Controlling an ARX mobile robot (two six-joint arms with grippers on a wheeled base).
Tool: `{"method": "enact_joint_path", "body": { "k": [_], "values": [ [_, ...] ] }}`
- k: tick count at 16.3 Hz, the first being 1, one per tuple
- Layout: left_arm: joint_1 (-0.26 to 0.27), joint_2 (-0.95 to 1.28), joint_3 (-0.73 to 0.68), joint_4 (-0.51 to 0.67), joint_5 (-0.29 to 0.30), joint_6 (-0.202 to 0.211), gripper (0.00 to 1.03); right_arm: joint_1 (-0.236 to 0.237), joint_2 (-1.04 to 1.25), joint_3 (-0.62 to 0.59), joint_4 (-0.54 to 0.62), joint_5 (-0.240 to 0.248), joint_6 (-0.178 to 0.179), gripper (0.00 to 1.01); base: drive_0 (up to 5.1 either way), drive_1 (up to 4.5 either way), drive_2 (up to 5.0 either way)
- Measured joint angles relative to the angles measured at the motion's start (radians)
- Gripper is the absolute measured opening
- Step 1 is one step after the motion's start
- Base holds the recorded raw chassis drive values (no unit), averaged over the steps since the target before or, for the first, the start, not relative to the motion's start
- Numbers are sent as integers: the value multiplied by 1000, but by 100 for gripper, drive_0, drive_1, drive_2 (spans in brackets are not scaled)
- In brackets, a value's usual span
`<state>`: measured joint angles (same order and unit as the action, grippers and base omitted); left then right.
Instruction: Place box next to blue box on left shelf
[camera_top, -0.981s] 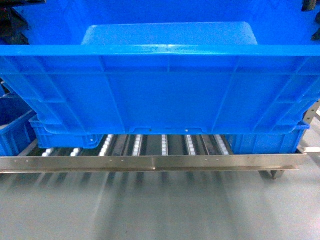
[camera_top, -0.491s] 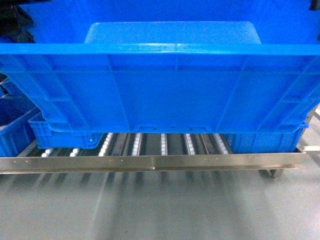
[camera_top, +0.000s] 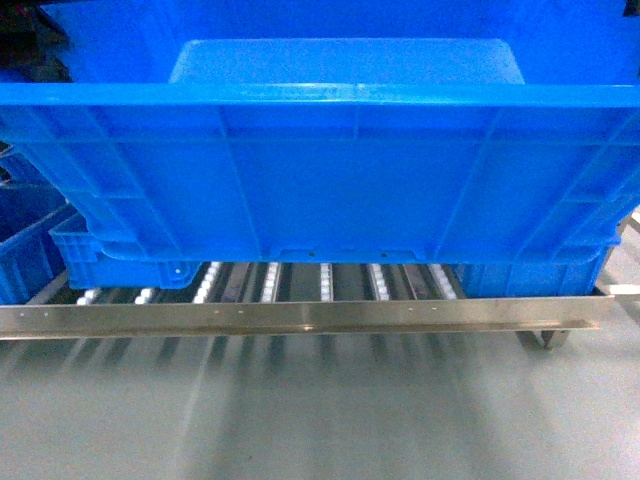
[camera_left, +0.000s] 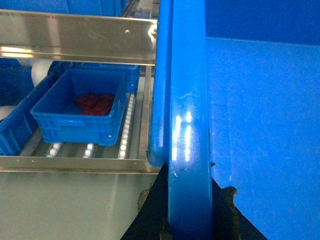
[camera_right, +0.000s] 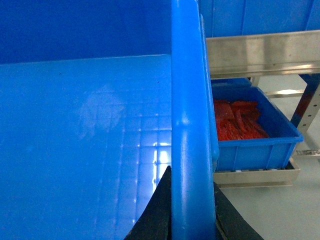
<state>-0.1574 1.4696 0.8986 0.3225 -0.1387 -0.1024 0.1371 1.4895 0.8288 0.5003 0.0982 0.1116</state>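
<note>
The box (camera_top: 330, 180), a large bright blue ribbed crate, fills the head view's width and hangs just above the left shelf (camera_top: 300, 316), over its white rollers. My left gripper (camera_left: 187, 202) is shut on the crate's left rim, black fingers (camera_left: 152, 210) on either side. My right gripper (camera_right: 192, 200) is shut on the right rim. A smaller blue box (camera_left: 75, 112) with red things inside sits on the shelf's left part, also showing under the crate (camera_top: 105, 262). The crate partly hides both grippers in the head view.
Another small blue bin (camera_right: 252, 132) with red contents sits at the shelf's right end (camera_top: 525, 280). An upper metal shelf rail (camera_left: 75, 32) runs above the rollers. A metal frame post (camera_right: 307, 107) stands at far right. Grey floor (camera_top: 320, 410) lies before the rail.
In the head view the shelf's front rail has crept slightly upward in the picture and the crate has shifted a little to the right. The crate stays above the rollers.
</note>
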Motion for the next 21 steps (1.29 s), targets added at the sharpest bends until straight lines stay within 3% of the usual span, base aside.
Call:
{"method": "enact_joint_path", "body": {
  "k": [21],
  "values": [
    [0,0,0,-7,1,0,8,0,0,-1,-6,-1,0,7,-505,241,241]
  ]
}}
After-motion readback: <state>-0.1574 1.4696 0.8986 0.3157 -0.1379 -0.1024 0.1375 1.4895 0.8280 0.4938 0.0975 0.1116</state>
